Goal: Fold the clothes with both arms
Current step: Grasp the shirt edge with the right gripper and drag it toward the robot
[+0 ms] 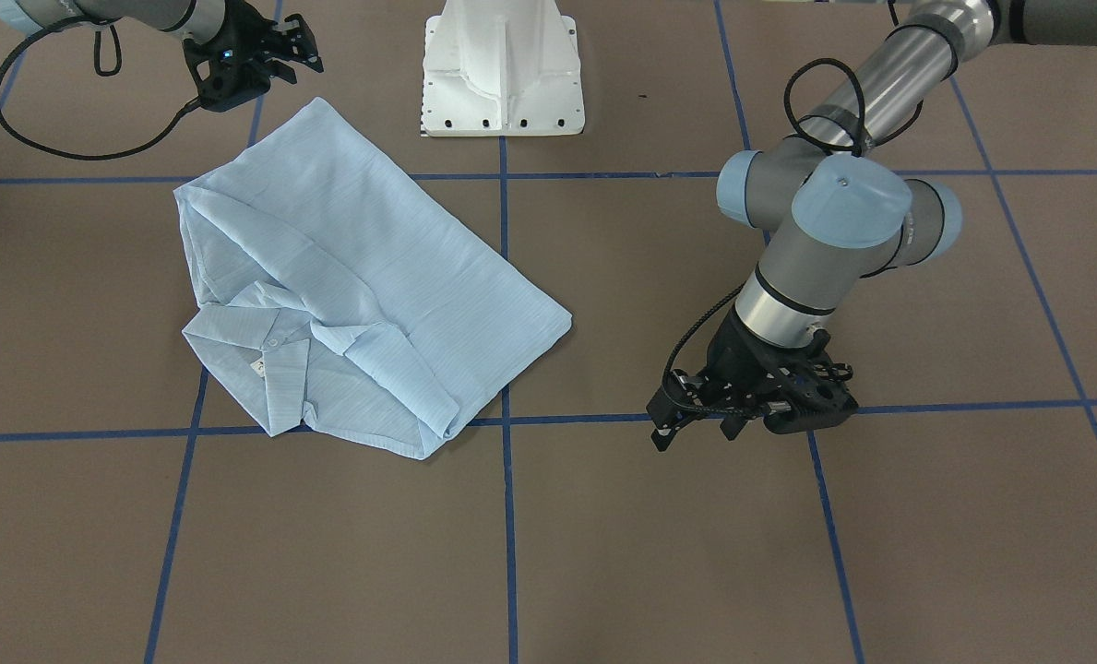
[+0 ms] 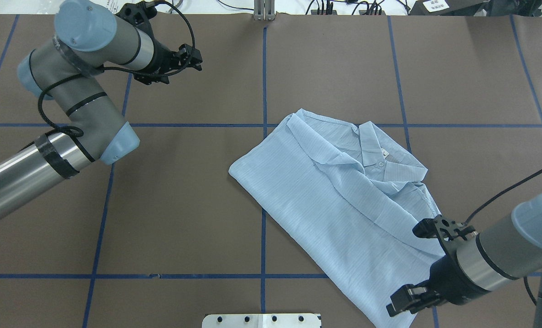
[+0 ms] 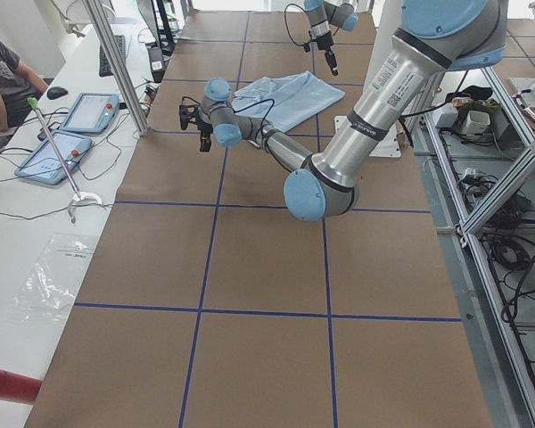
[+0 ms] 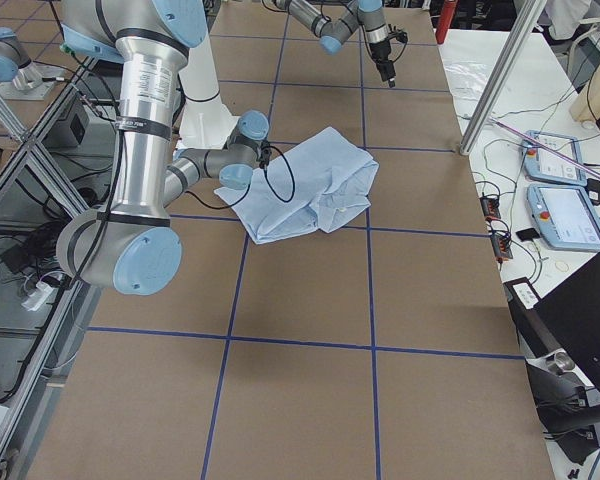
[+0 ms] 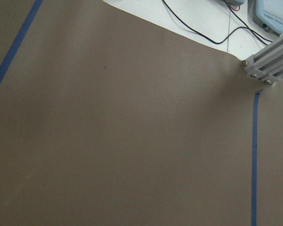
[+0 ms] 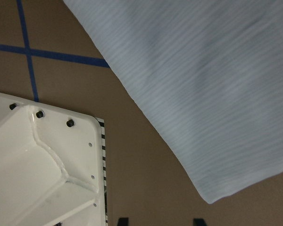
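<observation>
The pale-blue striped shirt (image 1: 373,277) lies folded into a rough rectangle on the brown table, collar and neck label on top at its far right corner in the overhead view (image 2: 343,196). My right gripper (image 2: 400,303) hovers open and empty at the shirt's near corner, beside the pedestal. In the right wrist view its two fingertips (image 6: 123,221) stand apart below the shirt's corner (image 6: 203,70). My left gripper (image 2: 193,61) is open and empty over bare table at the far left, well away from the shirt. It also shows in the front view (image 1: 696,429).
The white pedestal base (image 1: 502,65) stands at the near table edge, close to the shirt's corner (image 6: 33,165). Blue tape lines grid the table. An aluminium post (image 5: 269,66) and cables stand at the far edge. Tablets (image 3: 94,111) lie on the side bench.
</observation>
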